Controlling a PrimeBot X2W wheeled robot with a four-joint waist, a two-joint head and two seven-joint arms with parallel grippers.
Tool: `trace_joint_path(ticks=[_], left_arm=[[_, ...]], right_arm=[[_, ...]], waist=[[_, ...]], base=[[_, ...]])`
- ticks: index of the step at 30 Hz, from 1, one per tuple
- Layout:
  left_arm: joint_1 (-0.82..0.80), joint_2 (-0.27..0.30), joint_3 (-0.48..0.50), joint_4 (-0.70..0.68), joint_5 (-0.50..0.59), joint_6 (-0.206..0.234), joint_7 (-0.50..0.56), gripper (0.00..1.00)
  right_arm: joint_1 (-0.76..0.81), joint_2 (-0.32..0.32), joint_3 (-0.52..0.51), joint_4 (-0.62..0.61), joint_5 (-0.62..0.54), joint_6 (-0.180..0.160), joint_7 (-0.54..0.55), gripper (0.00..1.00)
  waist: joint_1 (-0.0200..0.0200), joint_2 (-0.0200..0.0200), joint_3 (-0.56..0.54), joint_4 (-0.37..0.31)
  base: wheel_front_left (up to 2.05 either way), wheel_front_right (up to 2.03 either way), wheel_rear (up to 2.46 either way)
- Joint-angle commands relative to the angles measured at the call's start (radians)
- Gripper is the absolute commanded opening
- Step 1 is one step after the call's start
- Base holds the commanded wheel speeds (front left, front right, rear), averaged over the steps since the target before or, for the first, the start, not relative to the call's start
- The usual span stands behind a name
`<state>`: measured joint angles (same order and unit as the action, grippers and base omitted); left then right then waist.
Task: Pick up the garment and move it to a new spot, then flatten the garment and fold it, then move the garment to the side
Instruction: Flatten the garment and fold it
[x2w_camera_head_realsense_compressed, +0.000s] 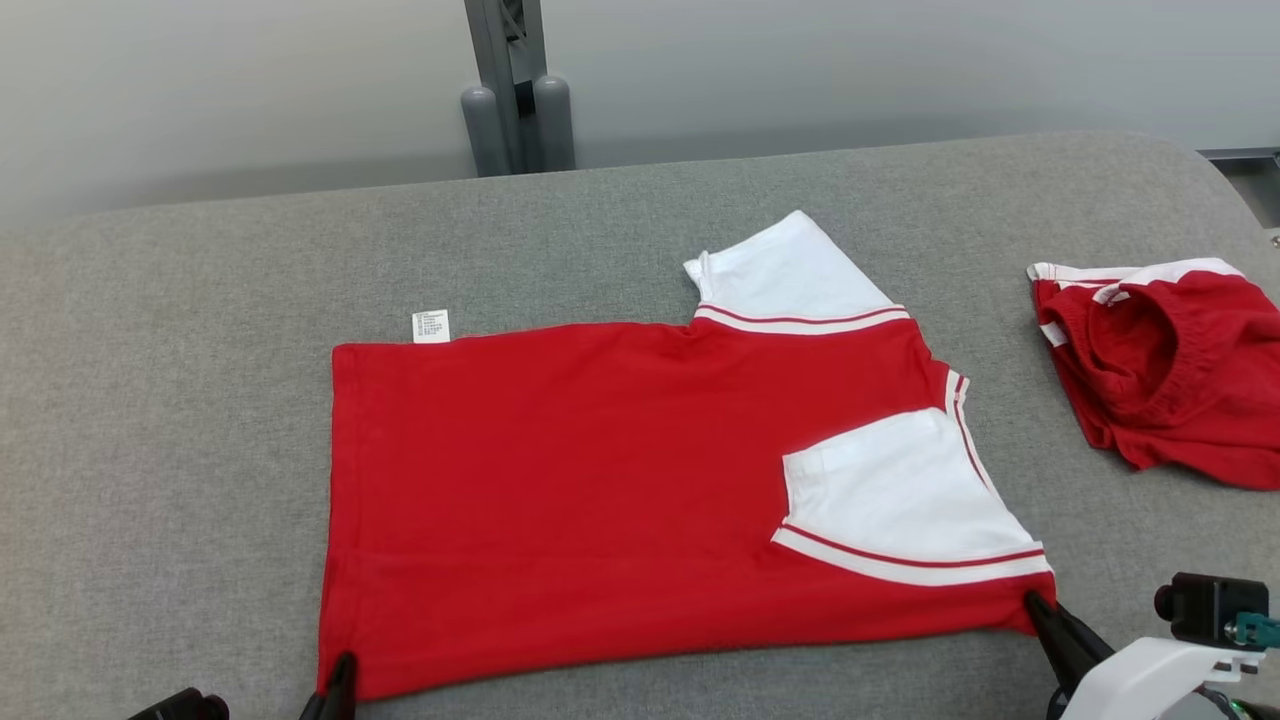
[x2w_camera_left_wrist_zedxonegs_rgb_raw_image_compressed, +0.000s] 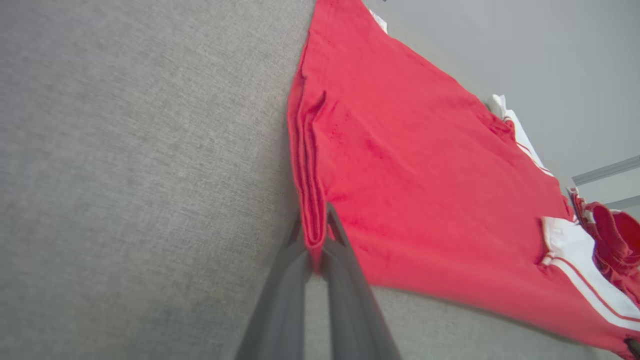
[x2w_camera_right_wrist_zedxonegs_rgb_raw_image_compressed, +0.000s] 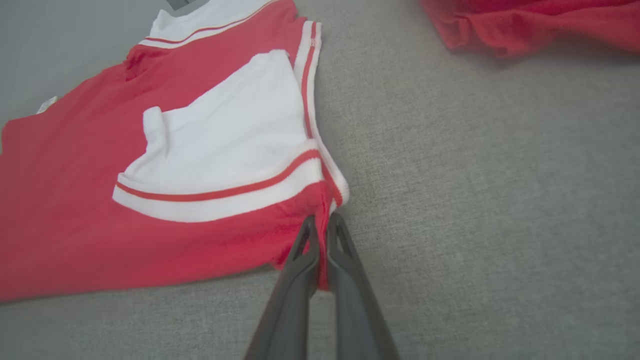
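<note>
Nearest are the two grippers at the table's near edge. The left gripper (x2w_camera_head_realsense_compressed: 335, 690) is closed on the shirt's near left corner, at the hem; its wrist view shows the hem's stacked folds pinched between the fingers (x2w_camera_left_wrist_zedxonegs_rgb_raw_image_compressed: 327, 227), though I cannot tell whether every layer is caught. The right gripper (x2w_camera_head_realsense_compressed: 1040, 605) is clamped on the near right corner, by the shoulder, with red cloth nipped between its tips.

The table (x2w_camera_head_realsense_compressed: 200, 400) is a grey padded surface that fills the view. The shirt (x2w_camera_head_realsense_compressed: 600, 480) lies flat across its middle, red with white sleeves. Its long axis runs left to right, hem on the robot's left, neck on the right, so the near edge is strung between the two grippers and the body stretches away from both. Neither arm is nearer; each holds its own corner.

A second red garment (x2w_camera_head_realsense_compressed: 1170, 380) sits crumpled well apart on the right, clear of the work. The near sleeve (x2w_camera_head_realsense_compressed: 900, 490) is folded in onto the body; the far sleeve (x2w_camera_head_realsense_compressed: 790, 270) sticks out past the far edge. A small label (x2w_camera_head_realsense_compressed: 431, 326) pokes out at the far left corner.

The fold looks partly done; the likely next move opens the right gripper to let go of its corner, leaving the shirt flat on the table.
</note>
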<state>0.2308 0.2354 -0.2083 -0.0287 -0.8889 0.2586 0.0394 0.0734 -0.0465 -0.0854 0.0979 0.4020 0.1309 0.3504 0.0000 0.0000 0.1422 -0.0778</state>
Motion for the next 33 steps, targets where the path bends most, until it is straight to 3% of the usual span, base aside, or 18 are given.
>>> trace_joint_path(ticks=[1,2,3,4,5,6,7,16,25,33], left_arm=[[-0.017,0.010,0.000,0.011,0.009,0.008,0.004,0.15],[-0.019,0.012,-0.006,0.018,0.008,0.004,0.010,0.36],[-0.019,0.011,-0.009,0.023,0.005,0.000,0.015,0.80],[-0.018,0.011,-0.010,0.026,0.001,0.001,0.018,1.00],[-0.014,0.016,-0.011,0.029,0.001,0.000,0.021,1.00],[-0.014,0.016,-0.011,0.029,0.001,0.000,0.021,1.00],[-0.009,0.023,-0.010,0.028,0.004,0.001,0.023,1.00],[-0.056,0.127,0.006,-0.024,0.088,0.025,0.030,1.00],[-0.299,0.235,-0.039,0.021,0.166,-0.002,0.153,1.00],[-0.543,0.227,-0.093,0.195,0.184,-0.040,0.248,1.00]], right_arm=[[-0.005,-0.008,-0.001,0.017,-0.007,0.000,-0.010,0.00],[-0.008,-0.008,0.002,0.032,-0.008,0.000,-0.015,0.05],[-0.009,-0.008,0.005,0.041,-0.006,0.000,-0.019,0.29],[-0.007,-0.008,0.008,0.049,-0.004,0.000,-0.022,0.46],[-0.005,-0.008,0.009,0.055,-0.003,0.000,-0.025,0.81],[-0.005,-0.008,0.009,0.055,-0.003,0.000,-0.025,0.81],[-0.001,-0.008,0.007,0.058,-0.008,0.000,-0.027,1.00],[0.011,-0.008,-0.067,-0.032,-0.097,0.000,-0.012,1.00],[-0.044,-0.007,-0.062,-0.196,-0.126,0.000,0.025,1.00],[-0.117,-0.007,-0.006,-0.272,-0.142,0.000,0.066,1.00]], waist=[[0.0000,0.0000,-0.004,0.001],[0.0000,0.0000,-0.006,0.000],[0.0000,0.0000,-0.008,0.000],[0.0000,0.0000,-0.010,-0.001],[0.0000,0.0000,-0.011,-0.002],[0.0000,0.0000,-0.011,-0.002],[0.0000,0.0000,-0.013,-0.004],[0.0000,0.0000,-0.015,-0.024],[0.0000,0.0000,0.005,-0.049],[0.0000,0.0000,0.075,-0.070]], base=[[0.00,0.00,0.00],[0.00,0.00,0.00],[0.00,0.00,0.00],[0.00,0.00,0.00],[0.00,0.00,0.00],[0.00,0.00,0.00],[0.00,0.00,0.00],[0.00,0.00,0.00],[0.00,0.00,0.00],[0.00,0.00,0.00]])
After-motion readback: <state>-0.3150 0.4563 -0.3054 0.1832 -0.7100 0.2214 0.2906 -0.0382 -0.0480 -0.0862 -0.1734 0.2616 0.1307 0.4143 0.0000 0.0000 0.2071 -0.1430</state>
